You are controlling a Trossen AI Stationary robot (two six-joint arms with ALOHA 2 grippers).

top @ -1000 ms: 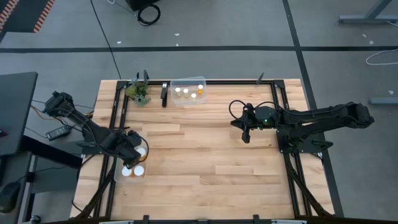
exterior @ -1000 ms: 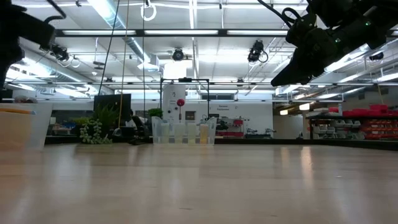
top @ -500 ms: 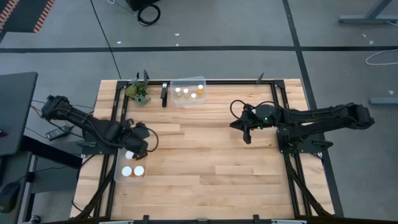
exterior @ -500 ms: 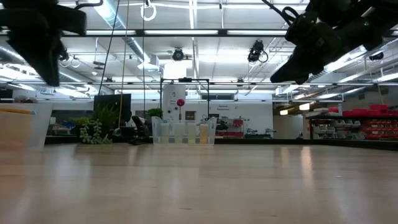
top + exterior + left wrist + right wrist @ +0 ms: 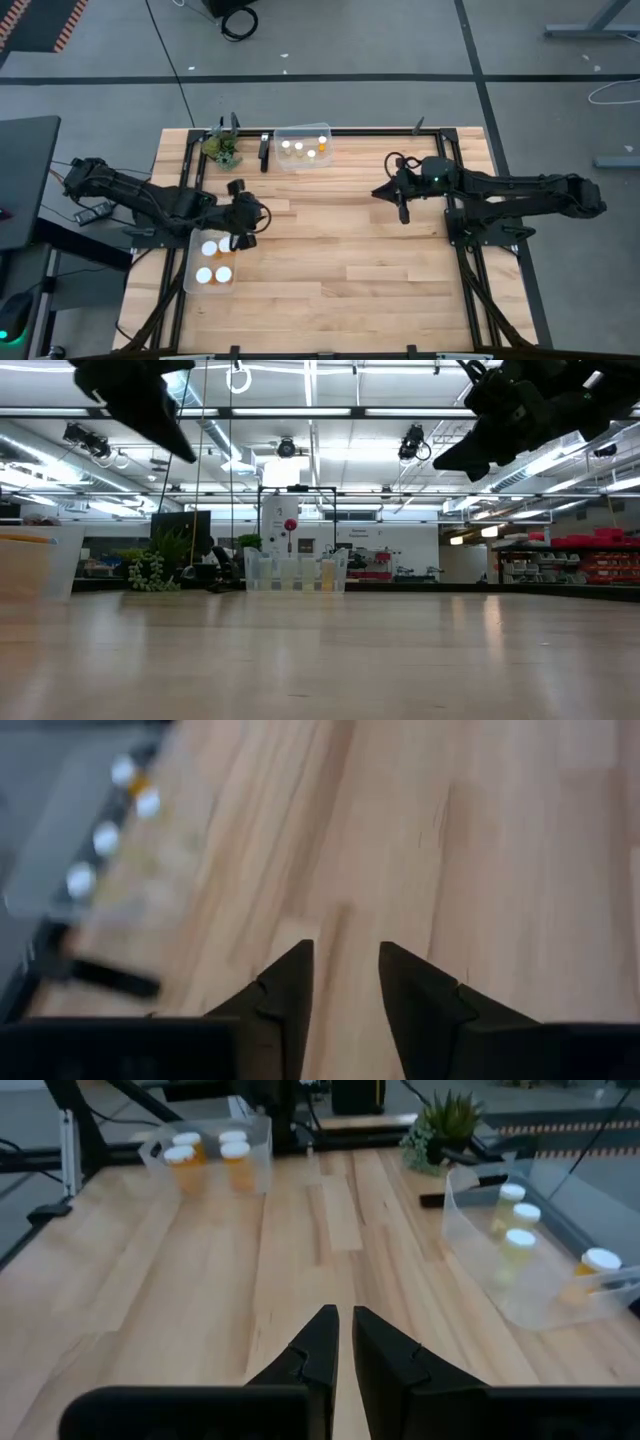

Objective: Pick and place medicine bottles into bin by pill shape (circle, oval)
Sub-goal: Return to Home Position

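Eight white-capped medicine bottles [image 5: 298, 147] could be counted, none on the open wood of the table [image 5: 340, 260]. All stood upright, caps up, inside two clear bins.

Nearest the front edge, at the table's 8 o'clock, the near bin [image 5: 213, 261] held four. The left gripper [image 5: 243, 222] hung just beside that bin's far corner, so those bottles lay at about 7 o'clock from its tips. In the left wrist view its fingers [image 5: 290, 990] stood a little apart, with nothing but planks between them.

Further in, at the table's 2 o'clock, the right gripper [image 5: 403, 210] hung over bare wood, well apart from both bins. Its fingers [image 5: 320, 1345] were drawn almost together and pinched nothing.

Farthest, at 12 o'clock by the back rail, the far bin [image 5: 292, 163] held the other four. It lay at about 1 o'clock from the left gripper and 10 o'clock from the right, the left being somewhat nearer. A dark bar [image 5: 264, 152] and a small plant [image 5: 222, 148] stood just beside it toward 9 o'clock.

With no bottle outside a bin, the move ahead was judged a retreat to rest. The left arm's way back toward 9 o'clock ran over the near bin — its wall and caps were the one thing to foul, though the low view showed both grippers carried high. The right arm's way toward 3 o'clock seemed to cross only wood.
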